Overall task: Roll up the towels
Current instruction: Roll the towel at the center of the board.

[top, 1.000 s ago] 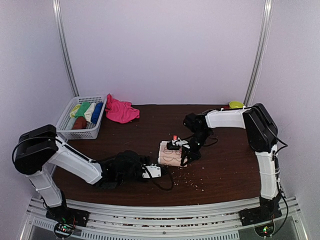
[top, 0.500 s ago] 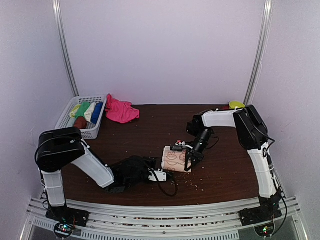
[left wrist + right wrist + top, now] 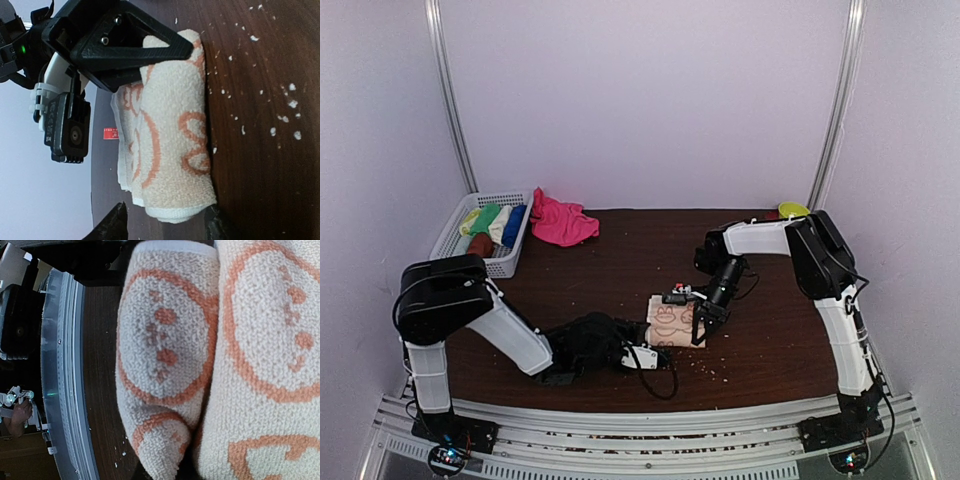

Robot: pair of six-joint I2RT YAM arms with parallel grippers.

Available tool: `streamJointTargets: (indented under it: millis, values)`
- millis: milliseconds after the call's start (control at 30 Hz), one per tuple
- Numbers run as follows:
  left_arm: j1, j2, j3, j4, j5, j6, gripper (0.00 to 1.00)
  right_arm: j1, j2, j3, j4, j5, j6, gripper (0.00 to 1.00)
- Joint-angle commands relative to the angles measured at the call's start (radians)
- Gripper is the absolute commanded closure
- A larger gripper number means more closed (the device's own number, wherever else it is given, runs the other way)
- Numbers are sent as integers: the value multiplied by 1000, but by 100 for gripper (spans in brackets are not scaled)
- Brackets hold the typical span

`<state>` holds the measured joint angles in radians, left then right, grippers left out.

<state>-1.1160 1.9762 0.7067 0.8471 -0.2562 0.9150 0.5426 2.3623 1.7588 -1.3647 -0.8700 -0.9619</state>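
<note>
The peach-orange towel (image 3: 670,322) lies partly rolled at the table's middle front. My right gripper (image 3: 699,322) is at its right end and is shut on the rolled fold, which fills the right wrist view (image 3: 165,355). That gripper's dark tips (image 3: 165,475) barely show at the bottom edge. My left gripper (image 3: 642,355) is open at the towel's left end. Its two fingertips (image 3: 114,225) straddle the roll's end (image 3: 172,135) without touching it. The hot pink towel (image 3: 560,222) lies crumpled at the back left.
A white mesh basket (image 3: 455,262) at the back left holds rolled green, blue, cream and brown towels. A yellow-green object (image 3: 792,210) sits at the back right corner. White crumbs (image 3: 712,367) dot the dark table in front of the towel.
My left arm has swung in, and its gripper has moved right up to the towel's end. My right gripper has shifted the towel slightly right and toward the front.
</note>
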Motion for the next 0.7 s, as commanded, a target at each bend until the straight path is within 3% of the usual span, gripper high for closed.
streamJointTargets:
  millis: [0, 200, 467, 567, 667]
  values:
    - [-16, -59, -22, -42, 72, -59, 45, -6, 43, -23, 38, 91, 16, 100]
    - [-18, -52, 0, -81, 78, -66, 44, -8, 39, -27, 44, 94, 22, 100]
    - [-18, 87, 94, -24, -54, -29, 45, -7, 33, -36, 38, 96, 7, 100]
    - [-17, 103, 93, -18, -68, -32, 53, -7, 34, -36, 36, 96, 3, 100]
    - [-17, 111, 89, -19, -70, -31, 70, -8, 34, -33, 30, 94, -4, 100]
